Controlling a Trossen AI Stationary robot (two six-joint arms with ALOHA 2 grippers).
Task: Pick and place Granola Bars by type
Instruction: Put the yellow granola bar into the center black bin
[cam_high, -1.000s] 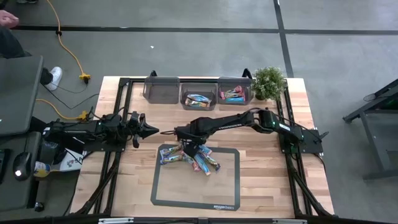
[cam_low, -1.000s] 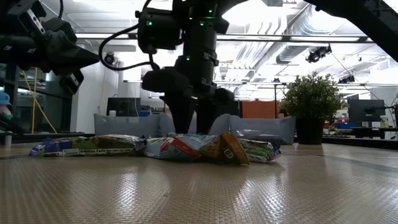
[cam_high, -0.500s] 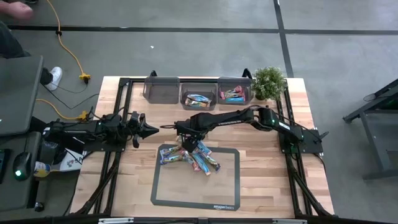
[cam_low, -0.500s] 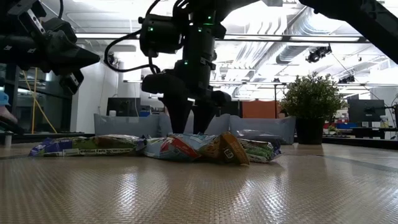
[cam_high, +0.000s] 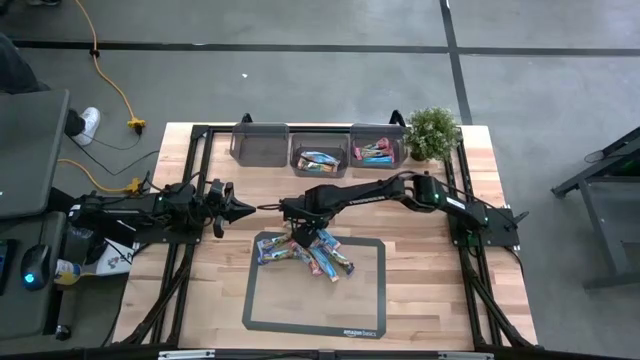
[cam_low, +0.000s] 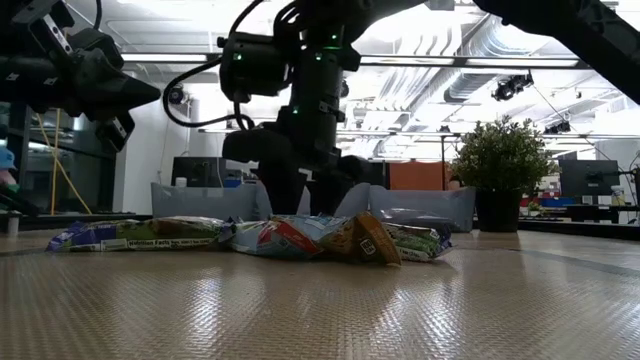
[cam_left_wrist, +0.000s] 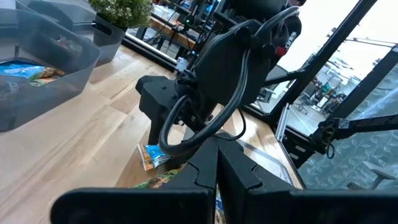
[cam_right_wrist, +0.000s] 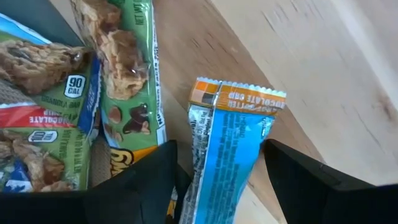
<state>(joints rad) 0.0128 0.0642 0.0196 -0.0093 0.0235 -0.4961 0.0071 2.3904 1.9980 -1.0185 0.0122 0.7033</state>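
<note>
Several granola bars lie in a loose pile (cam_high: 306, 257) on the dark-framed mat (cam_high: 365, 300), seen from the side in the low view (cam_low: 270, 238). My right gripper (cam_high: 300, 234) points down over the pile's far end and is open. In the right wrist view its two fingers stand on either side of a bright blue bar with an orange end (cam_right_wrist: 231, 140), which lies flat on the wood beside green-wrapped bars (cam_right_wrist: 124, 81). My left gripper (cam_high: 250, 210) waits shut and level, left of the pile and above the table.
Three clear grey bins stand at the far edge: the left one (cam_high: 259, 143), the middle one (cam_high: 320, 158) holding blue bars, the right one (cam_high: 377, 150) holding pink and blue bars. A potted plant (cam_high: 433, 132) stands beside them. Bare wood lies right of the mat.
</note>
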